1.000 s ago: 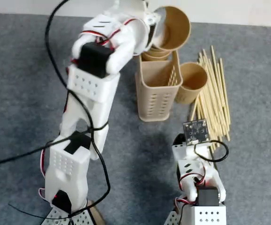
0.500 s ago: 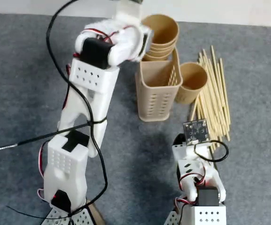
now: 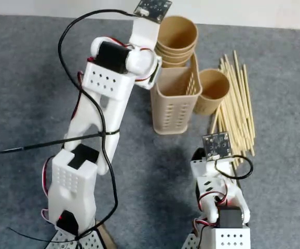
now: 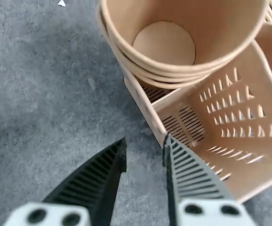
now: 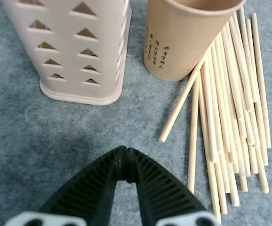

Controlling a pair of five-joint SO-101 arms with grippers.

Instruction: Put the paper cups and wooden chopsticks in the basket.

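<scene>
High view: one basket [image 3: 173, 104] stands on the table [image 3: 25, 78], with a stack of paper cups [image 3: 177, 36] in its far compartment showing at least three rims. One lone cup [image 3: 212, 91] stands just beside the basket, next to loose chopsticks [image 3: 238, 114], too many to count. The left gripper [image 4: 144, 146] is spread and empty by the basket's edge; the right gripper [image 5: 125, 151] is pressed together.

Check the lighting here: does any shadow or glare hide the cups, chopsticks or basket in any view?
High view: soft, even light, no glare on the stacked cups or chopsticks. Left wrist view: the basket walls are evenly lit, no hard shadow. Right wrist view: a soft dark shadow lies on the mat ahead of the right hand, hiding nothing.
</scene>
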